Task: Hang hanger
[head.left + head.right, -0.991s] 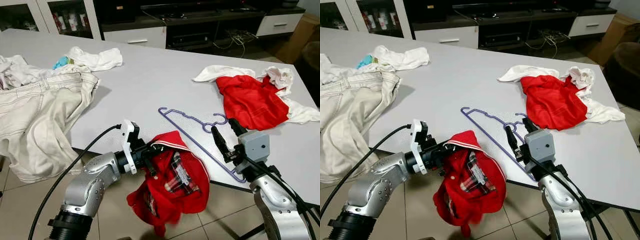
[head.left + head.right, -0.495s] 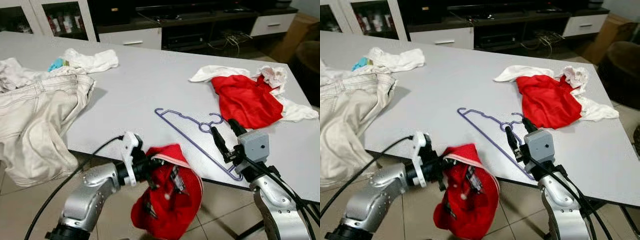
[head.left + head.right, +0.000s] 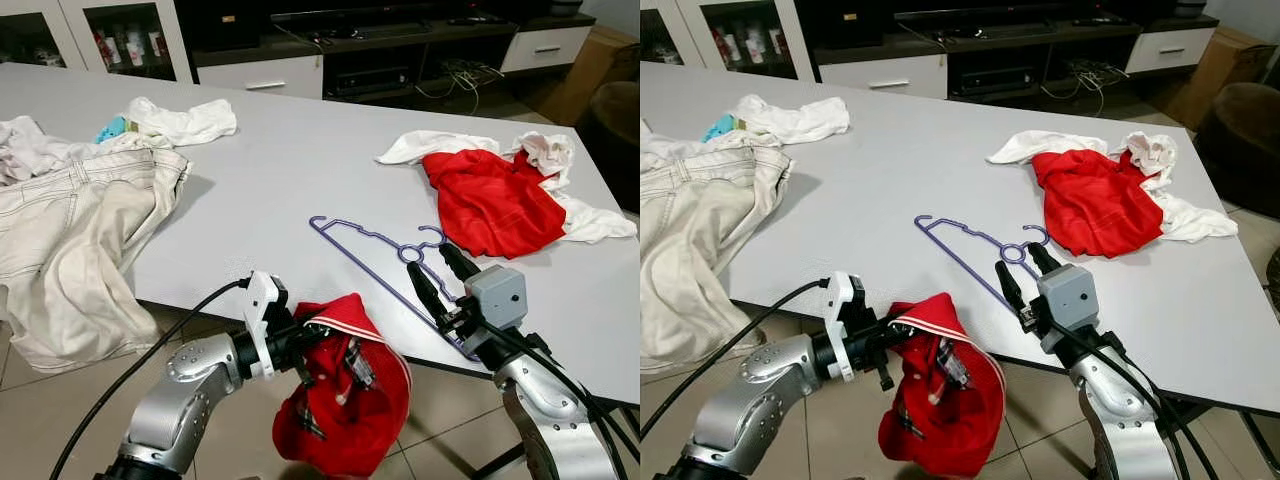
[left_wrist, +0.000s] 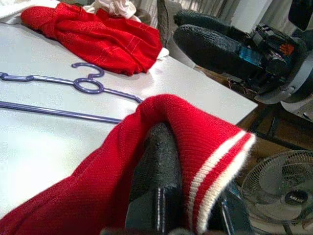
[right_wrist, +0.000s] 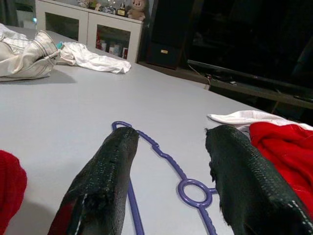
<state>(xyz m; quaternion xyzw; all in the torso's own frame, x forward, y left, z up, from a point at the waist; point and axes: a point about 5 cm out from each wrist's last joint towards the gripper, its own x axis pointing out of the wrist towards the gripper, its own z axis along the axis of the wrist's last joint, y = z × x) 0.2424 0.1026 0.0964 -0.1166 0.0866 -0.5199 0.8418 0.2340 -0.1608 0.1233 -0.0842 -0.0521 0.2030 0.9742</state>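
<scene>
hanger and clothes on table (image 3: 280, 170)

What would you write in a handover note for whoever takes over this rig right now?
Left gripper: shut on the red top by its striped hem, holding it off the near table edge, the garment dangling below.
Right gripper: jaws open, poised over the hanger near its hook, not gripping it.
Hanger: purple, lying flat on the table, bare.
Done: top picked up.
Left: grasp the hanger, work it into the top, then hang it.
Also on the table: another red garment, beige trousers, white clothes.
</scene>
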